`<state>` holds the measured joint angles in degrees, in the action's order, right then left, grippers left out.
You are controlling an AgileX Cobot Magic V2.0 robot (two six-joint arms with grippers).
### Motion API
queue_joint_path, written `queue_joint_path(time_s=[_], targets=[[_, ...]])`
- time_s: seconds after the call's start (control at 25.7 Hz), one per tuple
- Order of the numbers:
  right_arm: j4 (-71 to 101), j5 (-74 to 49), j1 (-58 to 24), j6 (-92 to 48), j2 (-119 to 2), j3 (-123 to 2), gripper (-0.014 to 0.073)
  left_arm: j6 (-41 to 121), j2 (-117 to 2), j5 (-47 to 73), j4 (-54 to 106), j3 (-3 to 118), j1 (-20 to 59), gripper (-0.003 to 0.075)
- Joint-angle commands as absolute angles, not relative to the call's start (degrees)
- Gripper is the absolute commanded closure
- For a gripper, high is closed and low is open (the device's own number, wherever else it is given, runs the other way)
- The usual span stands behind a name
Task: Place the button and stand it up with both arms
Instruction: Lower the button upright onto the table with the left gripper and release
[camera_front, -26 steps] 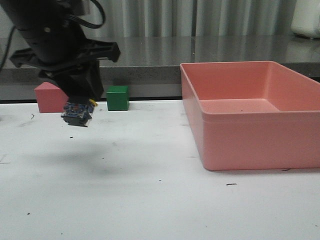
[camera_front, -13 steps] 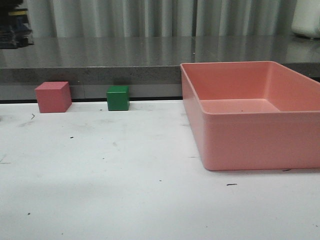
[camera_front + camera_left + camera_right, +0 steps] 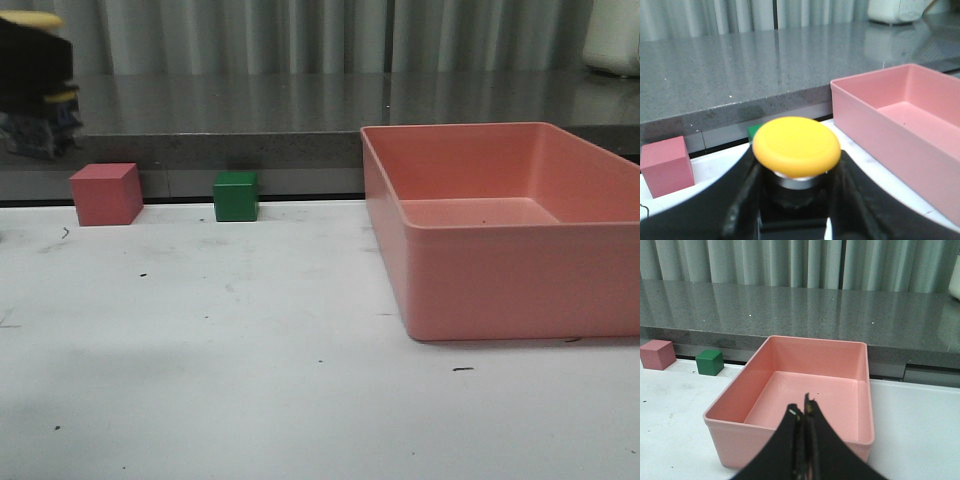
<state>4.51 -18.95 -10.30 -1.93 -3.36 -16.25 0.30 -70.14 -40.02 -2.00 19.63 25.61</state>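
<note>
Left claw (image 3: pixel 792 200) is closed around the button (image 3: pixel 796 150), with one dark finger (image 3: pixel 742 200) on each side of the black body. The yellow cap sits above the fingers, with the pale collar just under it, so the button is upright in this grip. In the front view the same claw (image 3: pixel 35 95) is only partly visible at the left edge, high above the white table (image 3: pixel 250 380), and the button (image 3: pixel 40 110) hangs there with its yellow cap on top, blurred.

Just behind the button, in the left wrist view, a small part of the green cube (image 3: pixel 756 132) is visible. Beside it, well apart, stands the red cube (image 3: pixel 667 165). In the front view the red cube (image 3: pixel 105 194) is below the claw, and the green cube (image 3: pixel 236 196) stands near it, both at the far edge of the table.

Right claw (image 3: pixel 802 412) has its two fingers pressed together with nothing between them. It hovers at the near wall of the pink bin (image 3: pixel 790 432). The bin (image 3: pixel 500 290) stands on the table, well apart from the left claw.
</note>
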Motion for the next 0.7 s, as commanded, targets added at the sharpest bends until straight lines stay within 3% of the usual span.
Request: queue_joint_path(time_s=[0.0,0.27,0.66], targets=[[4.47,-14.12,-10.04,-2.51,-4.03,-17.60,0.0654,1.27,-76.57,-53.56,-1.97,21.19,25.52,0.0638],[4.47,-14.12,-10.04,-2.51,-4.03,-17.60,0.0654,0.33,-99.20,-78.48,4.10,21.19,25.52,0.0636],[4.47,-14.12,-10.04,-2.51,-4.03,-17.60,0.0654,-1.38,-105.57,-78.12,4.52,22.14,25.52,0.0636]])
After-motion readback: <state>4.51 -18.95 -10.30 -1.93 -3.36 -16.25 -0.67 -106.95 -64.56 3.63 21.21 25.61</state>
